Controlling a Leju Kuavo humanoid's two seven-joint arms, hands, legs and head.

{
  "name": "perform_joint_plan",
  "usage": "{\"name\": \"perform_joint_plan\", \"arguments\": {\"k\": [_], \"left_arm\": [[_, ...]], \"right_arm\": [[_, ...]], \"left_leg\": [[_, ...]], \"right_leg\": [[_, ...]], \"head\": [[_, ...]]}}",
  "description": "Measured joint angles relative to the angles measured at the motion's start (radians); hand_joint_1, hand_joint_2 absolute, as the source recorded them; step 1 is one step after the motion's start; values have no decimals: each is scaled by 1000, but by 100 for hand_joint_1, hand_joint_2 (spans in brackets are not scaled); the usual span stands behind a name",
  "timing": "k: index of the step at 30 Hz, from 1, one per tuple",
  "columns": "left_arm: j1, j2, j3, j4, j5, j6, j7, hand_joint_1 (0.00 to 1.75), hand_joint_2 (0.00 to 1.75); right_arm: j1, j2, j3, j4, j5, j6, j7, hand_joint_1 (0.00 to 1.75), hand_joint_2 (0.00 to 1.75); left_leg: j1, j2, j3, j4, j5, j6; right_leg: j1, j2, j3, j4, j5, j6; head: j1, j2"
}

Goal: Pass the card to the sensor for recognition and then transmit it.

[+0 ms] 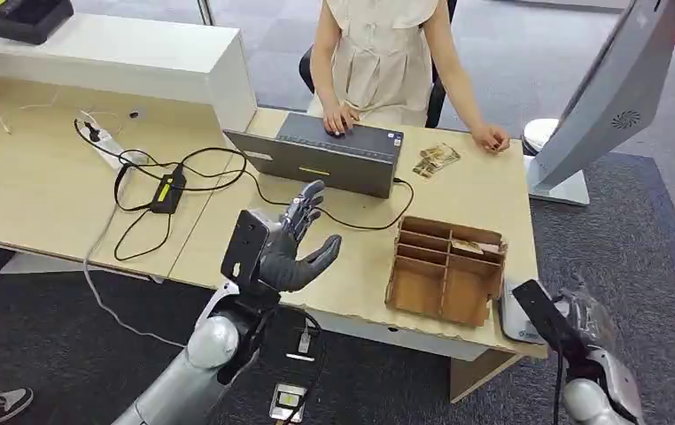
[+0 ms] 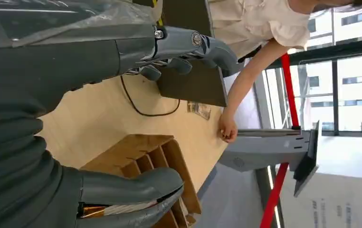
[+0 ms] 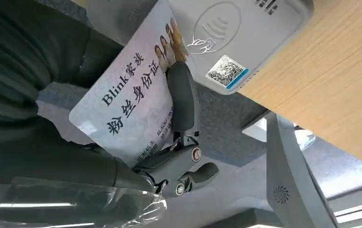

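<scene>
My right hand (image 1: pixel 586 323) hangs just off the table's front right corner and holds a white card (image 3: pixel 131 99) printed with dark characters and small portraits. One dark finger (image 3: pixel 181 99) lies across the card's face. The card's far corner reaches the white sensor (image 3: pixel 236 33), beside its contactless symbol and QR sticker. In the head view the sensor (image 1: pixel 515 319) sits at the table's corner, next to that hand. My left hand (image 1: pixel 294 243) is raised over the table's front edge with its fingers spread and nothing in it; its thumb (image 2: pixel 131 190) is apart from its fingers (image 2: pixel 188 45).
A brown cardboard organizer (image 1: pixel 445 270) stands between my hands. A person sits across the table, one hand on a grey laptop (image 1: pixel 334 155), the other beside some loose cards (image 1: pixel 436 159). Cables and a power strip (image 1: pixel 112 146) lie at left. A grey kiosk stand (image 1: pixel 600 106) rises at right.
</scene>
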Motion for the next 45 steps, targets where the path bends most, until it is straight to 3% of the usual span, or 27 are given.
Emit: {"name": "perform_joint_plan", "arguments": {"k": [11, 26, 45], "left_arm": [[14, 5, 0, -8, 0, 3, 22, 0, 175], [15, 8, 0, -9, -16, -6, 19, 0, 175], [7, 8, -1, -14, -12, -15, -13, 0, 175]], "right_arm": [[6, 33, 21, -7, 77, 26, 49, 175, 175], [-27, 76, 58, -31, 97, 32, 45, 175, 175], [-230, -7, 18, -267, 66, 66, 52, 175, 175]], "left_leg": [[0, 0, 1, 0, 0, 0], [0, 0, 1, 0, 0, 0], [-1, 0, 1, 1, 0, 0]], "right_leg": [[0, 0, 2, 0, 0, 0], [0, 0, 2, 0, 0, 0], [-1, 0, 1, 0, 0, 0]], "head": [[0, 0], [0, 0], [0, 0]]}}
